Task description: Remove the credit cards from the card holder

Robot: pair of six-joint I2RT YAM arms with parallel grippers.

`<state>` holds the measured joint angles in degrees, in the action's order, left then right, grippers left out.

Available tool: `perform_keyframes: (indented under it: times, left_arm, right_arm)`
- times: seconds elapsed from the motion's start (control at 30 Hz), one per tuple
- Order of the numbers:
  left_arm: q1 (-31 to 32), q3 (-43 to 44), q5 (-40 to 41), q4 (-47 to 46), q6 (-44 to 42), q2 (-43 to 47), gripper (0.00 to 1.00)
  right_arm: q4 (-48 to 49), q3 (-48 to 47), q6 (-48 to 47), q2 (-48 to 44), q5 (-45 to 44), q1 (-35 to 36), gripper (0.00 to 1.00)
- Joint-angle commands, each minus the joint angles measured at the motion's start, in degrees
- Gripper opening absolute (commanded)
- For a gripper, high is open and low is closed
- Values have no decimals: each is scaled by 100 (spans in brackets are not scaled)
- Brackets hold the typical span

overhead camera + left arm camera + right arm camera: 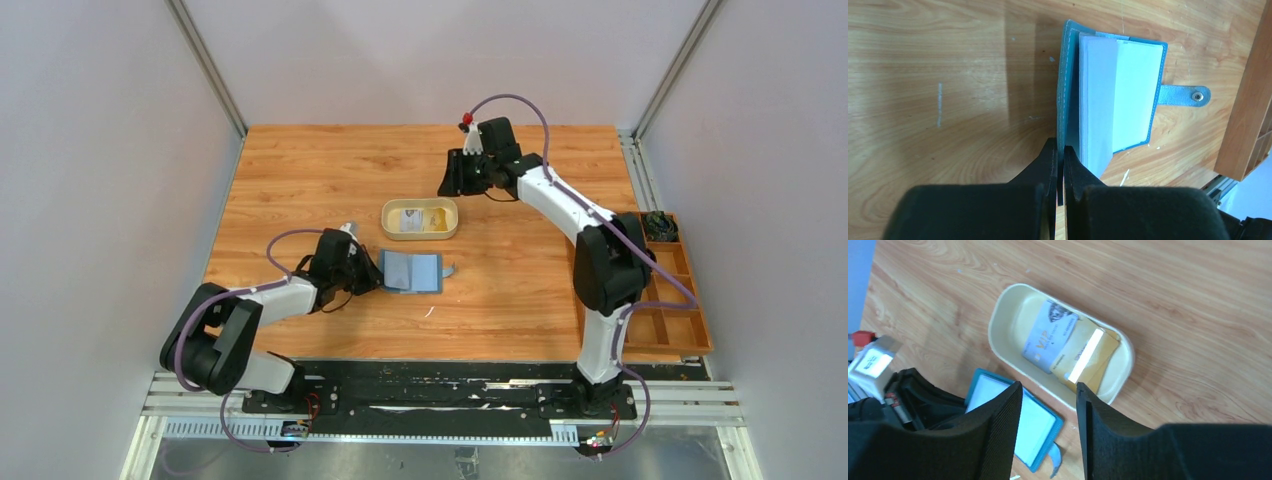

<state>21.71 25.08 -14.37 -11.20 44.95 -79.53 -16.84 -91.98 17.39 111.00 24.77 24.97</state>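
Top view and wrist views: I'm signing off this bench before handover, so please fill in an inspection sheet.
Surface: wooden table, one small white scrap.
Job's things: card holder lies open; pale card and two yellow cards lie in the tray.
Clutter: wooden box with compartments at the right edge.
Grippers: left gripper shut on the card holder's cover; right gripper open, empty, near the tray.
Cables: purple cables loop along both arms.
Surroundings: grey walls, metal frame rails.

Three credit cards (1050, 335) lie in the one tray (994, 327), one card holder (412, 270) just beside it, and one wooden box (665, 325) well apart.
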Motion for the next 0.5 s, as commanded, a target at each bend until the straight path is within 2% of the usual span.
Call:
perform_keyframes:
  times: [0.0,0.17,0.27,0.47]
  left_arm:
    - [295,42,436,1249,-319,-102,0]
    - [358,109,510,1286,-260,-128,0]
    - [391,128,538,1305,-214,-118,0]
    - [502,67,597,1168,-64,-182,0]
  right_arm:
    - [-98,342,-401,-605,-450,639,51]
    - [525,1259,-92,-933,-656,1332,63]
    - [736,1630,144,-856,-710,1614,64]
    - [840,1656,412,-514,-1221,2121,66]
